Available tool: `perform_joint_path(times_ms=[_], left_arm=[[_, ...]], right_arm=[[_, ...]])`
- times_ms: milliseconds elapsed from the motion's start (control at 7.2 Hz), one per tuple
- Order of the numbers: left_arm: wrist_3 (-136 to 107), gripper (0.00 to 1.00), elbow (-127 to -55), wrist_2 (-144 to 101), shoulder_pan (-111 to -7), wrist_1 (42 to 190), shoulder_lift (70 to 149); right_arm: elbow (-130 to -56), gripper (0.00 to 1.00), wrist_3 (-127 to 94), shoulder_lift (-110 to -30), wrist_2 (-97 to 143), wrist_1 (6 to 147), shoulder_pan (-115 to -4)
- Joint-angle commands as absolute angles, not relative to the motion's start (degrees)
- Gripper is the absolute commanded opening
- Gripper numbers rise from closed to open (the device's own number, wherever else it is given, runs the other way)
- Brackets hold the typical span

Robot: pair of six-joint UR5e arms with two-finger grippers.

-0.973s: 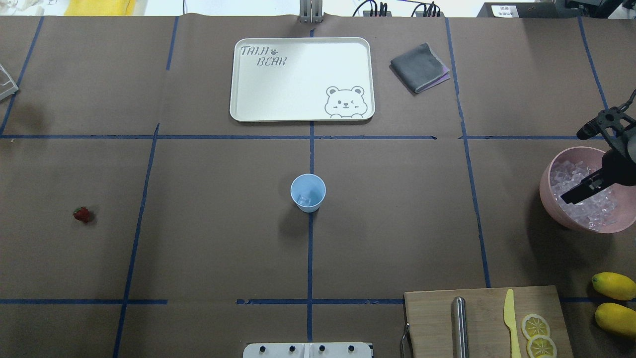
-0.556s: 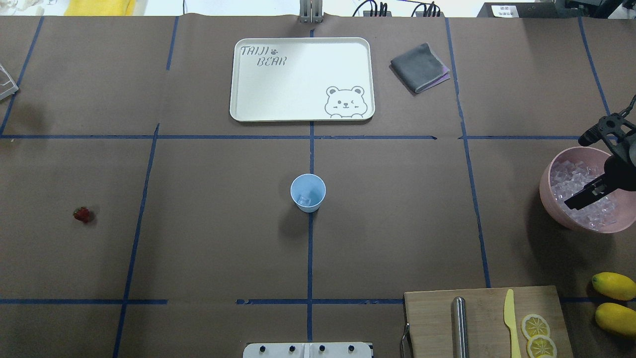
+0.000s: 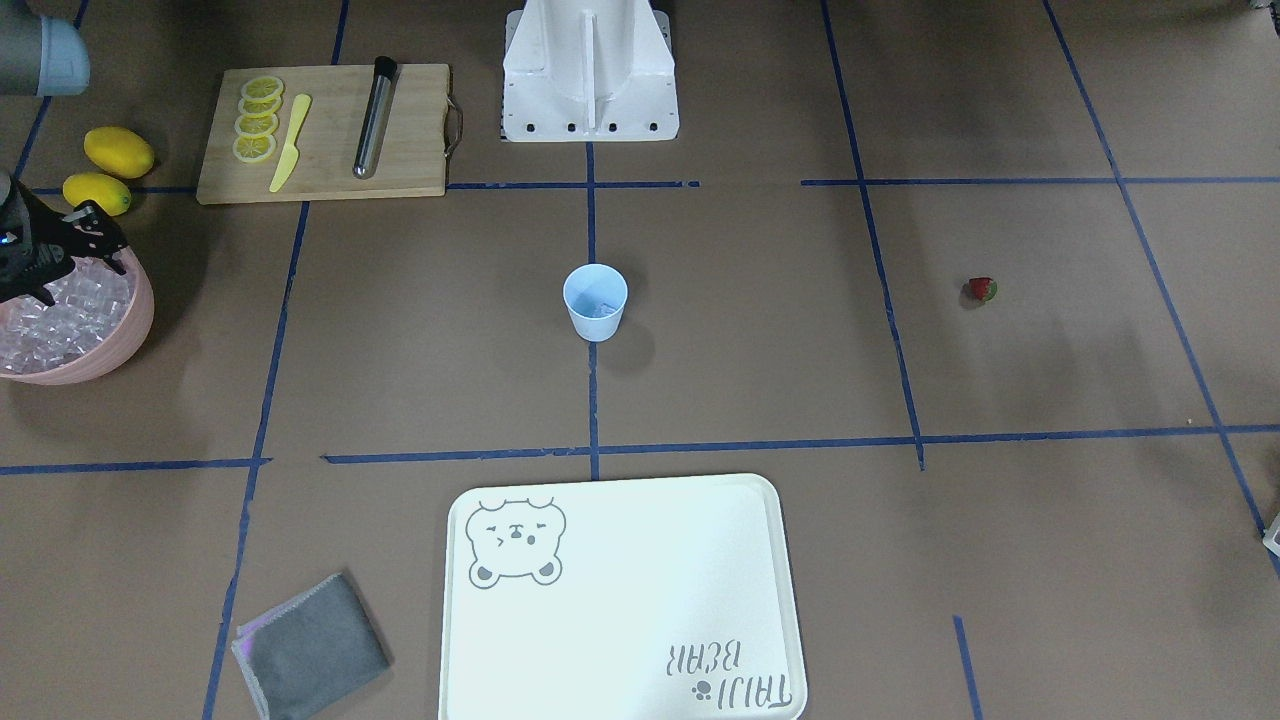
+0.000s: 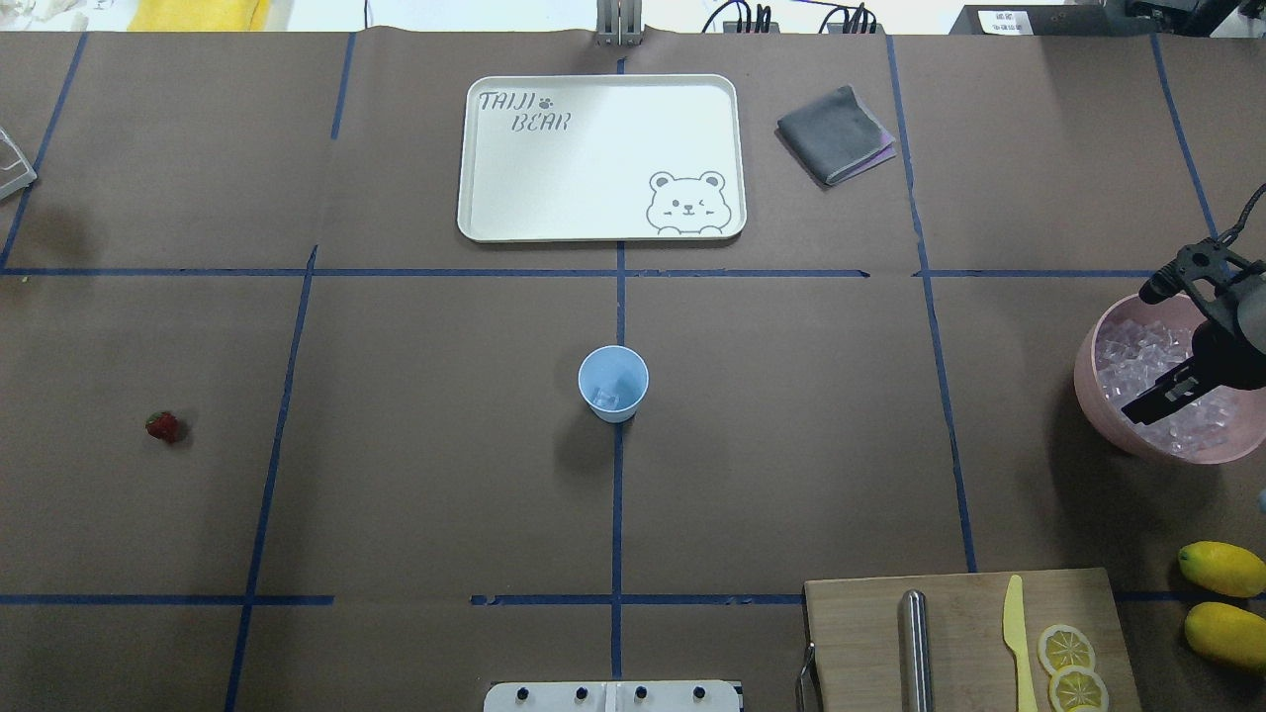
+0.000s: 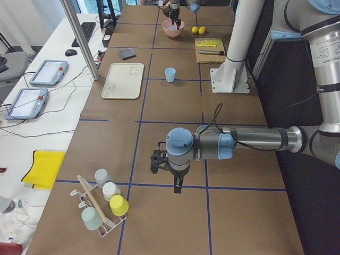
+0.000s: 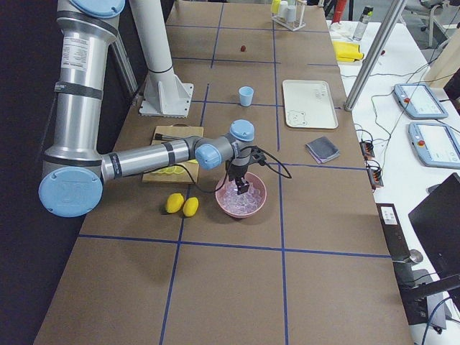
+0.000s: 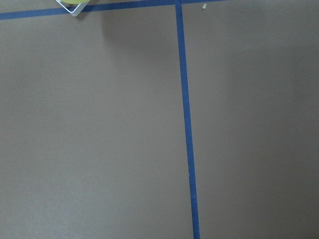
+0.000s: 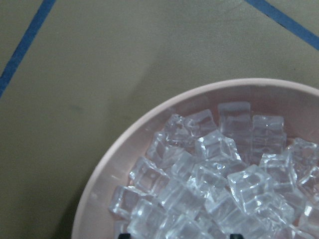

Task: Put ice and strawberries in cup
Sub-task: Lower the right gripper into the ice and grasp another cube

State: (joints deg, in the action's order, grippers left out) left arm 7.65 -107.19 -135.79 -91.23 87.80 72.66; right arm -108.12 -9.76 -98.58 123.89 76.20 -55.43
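The pale-blue cup (image 4: 613, 384) stands upright at the table's middle, also in the front view (image 3: 595, 300), with what looks like a clear ice cube (image 4: 604, 399) inside. The strawberry (image 4: 164, 426) lies alone at far left, but at right in the front view (image 3: 982, 289). Several ice cubes (image 8: 209, 189) fill the pink bowl (image 4: 1088, 381) at far right. My right gripper (image 4: 1140, 352) is open just above the ice in the bowl; its tips show at the right wrist view's bottom edge (image 8: 179, 236). My left gripper (image 5: 169, 172) shows only in the left side view, over bare table; I cannot tell its state.
A white bear tray (image 4: 475, 148) and a grey cloth (image 4: 836, 133) lie at the back. A cutting board (image 4: 860, 633) with a metal rod, yellow knife and lemon slices sits front right. Two lemons (image 4: 1222, 569) lie beside it. A cup rack (image 5: 103, 204) stands far left.
My right gripper, still open, has shifted a little toward the robot over the pink bowl. The cup and strawberry have not moved.
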Motion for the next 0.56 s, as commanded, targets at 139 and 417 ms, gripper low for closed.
perform_joint_path(times_ms=[139, 417], left_arm=[[7.65, 1.00, -107.23, -135.79, -91.23, 87.80, 72.68], [7.65, 1.00, -107.23, -135.79, -91.23, 87.80, 72.60]], right_arm=[[-108.28, 0.22, -9.58, -98.26, 124.10, 76.20, -55.46], [-108.46, 0.09, -9.40, -98.26, 124.45, 76.20, -55.55]])
